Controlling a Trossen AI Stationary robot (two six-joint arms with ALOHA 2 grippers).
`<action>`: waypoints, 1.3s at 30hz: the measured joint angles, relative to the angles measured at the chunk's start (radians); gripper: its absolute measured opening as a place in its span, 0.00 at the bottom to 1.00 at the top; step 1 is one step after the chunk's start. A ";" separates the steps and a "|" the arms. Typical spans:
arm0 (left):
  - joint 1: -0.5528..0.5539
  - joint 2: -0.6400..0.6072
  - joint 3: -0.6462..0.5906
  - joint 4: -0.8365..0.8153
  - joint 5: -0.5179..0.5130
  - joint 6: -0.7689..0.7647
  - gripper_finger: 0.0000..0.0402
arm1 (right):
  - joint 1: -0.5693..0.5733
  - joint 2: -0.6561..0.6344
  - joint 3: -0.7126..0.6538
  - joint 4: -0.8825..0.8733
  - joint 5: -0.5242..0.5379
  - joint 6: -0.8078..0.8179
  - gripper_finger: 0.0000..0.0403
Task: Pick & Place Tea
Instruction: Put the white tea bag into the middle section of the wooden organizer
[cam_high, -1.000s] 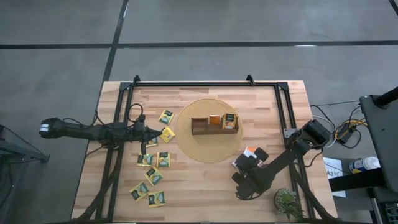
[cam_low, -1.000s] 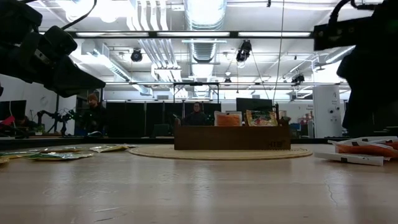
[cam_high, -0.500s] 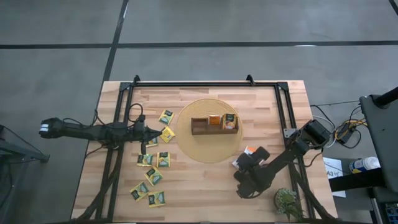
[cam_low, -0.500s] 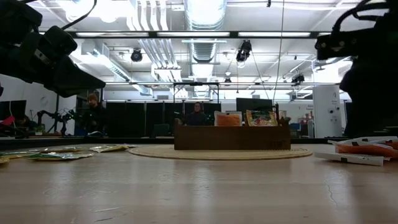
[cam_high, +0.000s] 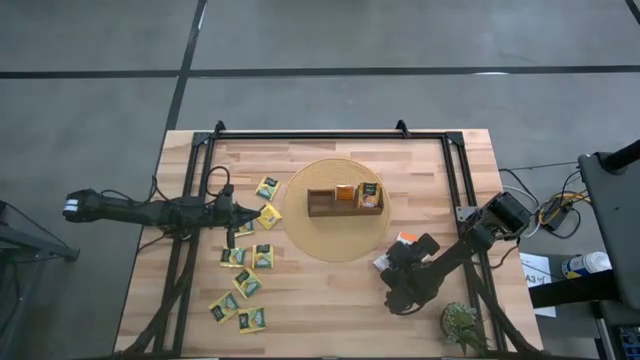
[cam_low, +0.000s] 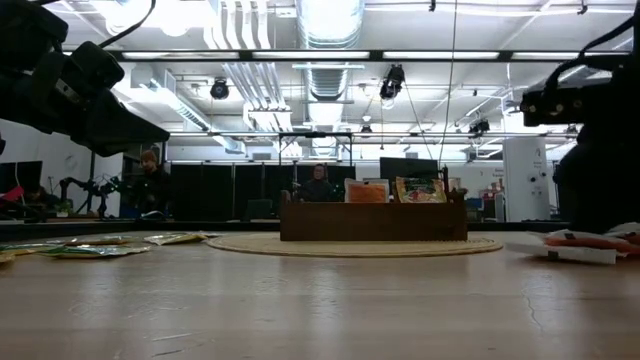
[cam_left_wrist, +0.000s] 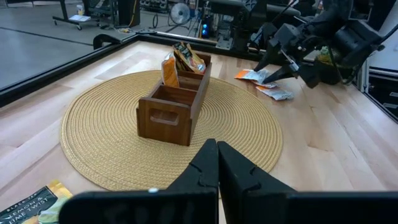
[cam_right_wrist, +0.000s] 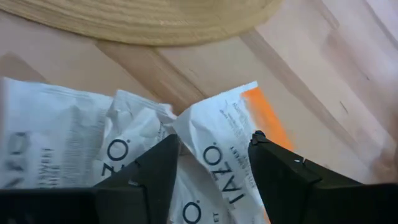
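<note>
The right pincer (cam_right_wrist: 208, 165) stands open, its tips astride a white-and-orange Tazo packet (cam_right_wrist: 239, 146) in the small pile (cam_high: 397, 247) lying just off the woven mat (cam_high: 300, 238); it grips nothing yet, apparently poised to pinch one.

The left pincer (cam_left_wrist: 217, 163) is shut and empty, waiting beside the yellow-green packets (cam_high: 242, 283).

The right wrist view shows the straddle most clearly. The high view shows the wooden tray (cam_high: 320, 207) already holding two packets, with one end compartment bare.
</note>
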 joint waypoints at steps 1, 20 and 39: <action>0.000 0.000 0.000 0.000 0.000 0.000 0.00 | -0.002 0.000 -0.006 -0.001 -0.018 0.011 0.45; 0.000 0.000 0.000 0.000 0.000 0.000 0.00 | -0.010 -0.020 0.000 -0.008 0.013 0.098 0.02; 0.000 0.000 0.000 0.000 0.000 0.000 0.00 | -0.017 -0.194 0.057 0.106 0.210 0.244 0.02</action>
